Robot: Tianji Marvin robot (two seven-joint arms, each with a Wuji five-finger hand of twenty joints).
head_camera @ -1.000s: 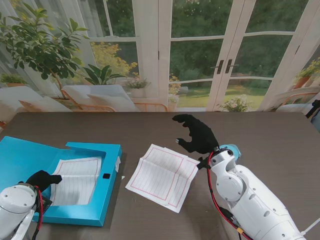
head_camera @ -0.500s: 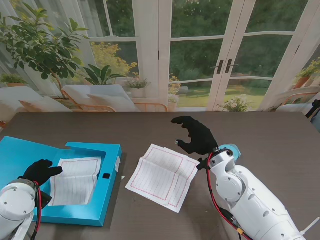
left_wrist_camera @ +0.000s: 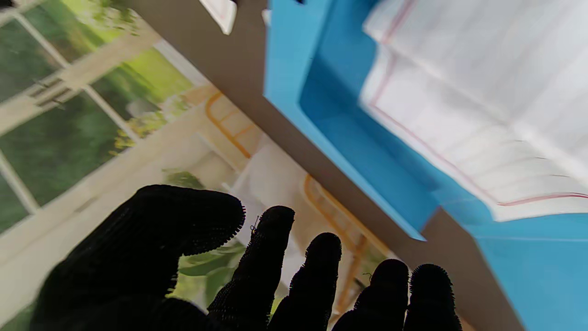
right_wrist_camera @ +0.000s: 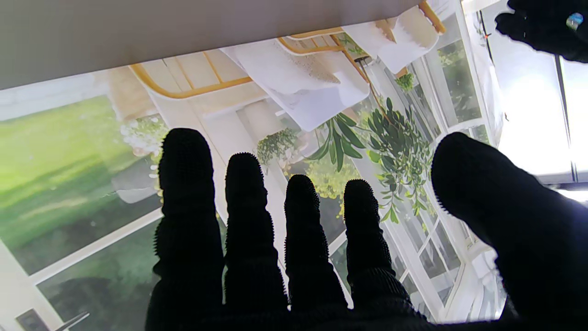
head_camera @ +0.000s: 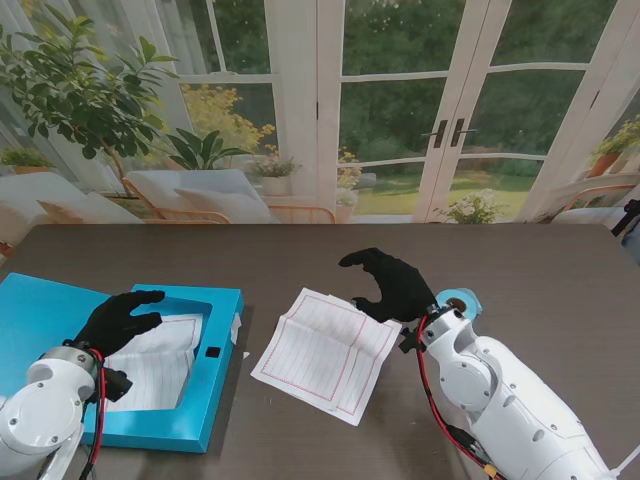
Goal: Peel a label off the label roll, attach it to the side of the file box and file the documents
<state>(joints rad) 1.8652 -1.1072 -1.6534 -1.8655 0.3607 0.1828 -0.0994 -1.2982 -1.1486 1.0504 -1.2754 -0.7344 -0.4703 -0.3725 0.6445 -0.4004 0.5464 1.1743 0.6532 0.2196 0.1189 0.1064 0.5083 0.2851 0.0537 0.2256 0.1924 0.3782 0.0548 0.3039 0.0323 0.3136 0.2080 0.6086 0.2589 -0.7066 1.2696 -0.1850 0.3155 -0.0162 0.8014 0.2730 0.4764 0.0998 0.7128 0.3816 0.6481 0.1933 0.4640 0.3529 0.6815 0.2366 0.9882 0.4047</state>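
Note:
The open blue file box (head_camera: 215, 300) lies at the near left, a lined sheet (head_camera: 165, 360) resting inside it. My left hand (head_camera: 120, 320) hovers over the box's inner compartment, fingers spread and empty; the left wrist view shows the blue box wall (left_wrist_camera: 330, 115) and the sheet (left_wrist_camera: 482, 115) beyond my left hand (left_wrist_camera: 257, 271). A second lined document (head_camera: 325, 352) lies on the table at the centre. My right hand (head_camera: 392, 283) hangs open just past that document's far right corner, holding nothing. In the right wrist view my right hand (right_wrist_camera: 294, 248) has straight, parted fingers.
A small white label (head_camera: 236, 328) shows on the box's right side wall, with a black square (head_camera: 213, 352) on the box rim. A teal object (head_camera: 462, 300) sits behind my right wrist. The dark table (head_camera: 540, 270) extends to the right and far side.
My left hand rose from the box's near left edge and moved forward over the sheet inside. My right hand dropped slightly nearer to me, toward the centre document's corner.

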